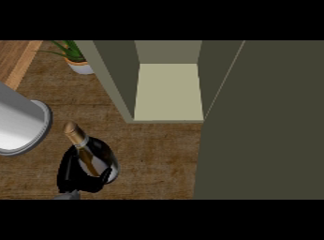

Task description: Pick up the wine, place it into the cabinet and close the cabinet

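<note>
The wine bottle (89, 152) is dark with a gold foil neck that points up and to the left. It shows at the lower left over the wooden counter (158, 154). My left hand (78, 176) is curled round the bottle's body and hides its lower part. The olive cabinet (116, 79) stands open up and to the right of the bottle. Its pale shelf (168, 91) is bare. The cabinet door (268, 122) is swung open and fills the right side of the view. No right hand shows.
A thick grey cylinder (12, 119) comes in from the left edge, close beside the bottle's neck. A potted plant (75, 58) stands at the back, left of the cabinet. A lighter wooden strip (9, 58) runs along the top left.
</note>
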Robot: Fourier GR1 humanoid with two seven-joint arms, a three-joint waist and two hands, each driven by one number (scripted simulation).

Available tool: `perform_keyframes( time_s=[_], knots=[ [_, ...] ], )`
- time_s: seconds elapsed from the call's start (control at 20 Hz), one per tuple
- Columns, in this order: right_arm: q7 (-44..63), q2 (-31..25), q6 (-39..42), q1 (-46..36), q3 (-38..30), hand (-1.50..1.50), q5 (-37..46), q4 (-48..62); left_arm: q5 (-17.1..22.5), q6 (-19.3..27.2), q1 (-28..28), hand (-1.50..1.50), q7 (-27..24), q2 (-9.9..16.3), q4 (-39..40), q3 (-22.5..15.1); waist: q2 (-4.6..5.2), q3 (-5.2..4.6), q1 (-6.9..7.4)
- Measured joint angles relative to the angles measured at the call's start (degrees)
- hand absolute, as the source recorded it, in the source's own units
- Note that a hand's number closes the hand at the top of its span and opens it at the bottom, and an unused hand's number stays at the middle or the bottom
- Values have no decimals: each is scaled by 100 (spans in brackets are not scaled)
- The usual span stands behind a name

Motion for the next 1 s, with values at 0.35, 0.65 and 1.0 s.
perform_keyframes(
  time_s=[0.35,0.65,1.0],
  knots=[
    [81,63,-16,-49,-17,-150,-22,-8,365,5,560,150,-167,-33,-939,-220,-1,1,-1],
    [81,41,77,-27,-40,-150,-36,-3,624,705,647,150,538,-71,-2061,-933,-2,4,-21],
    [-99,75,173,178,4,-150,-35,5,467,1904,599,150,1497,-81,-3370,-1850,-3,5,-45]
  ],
)
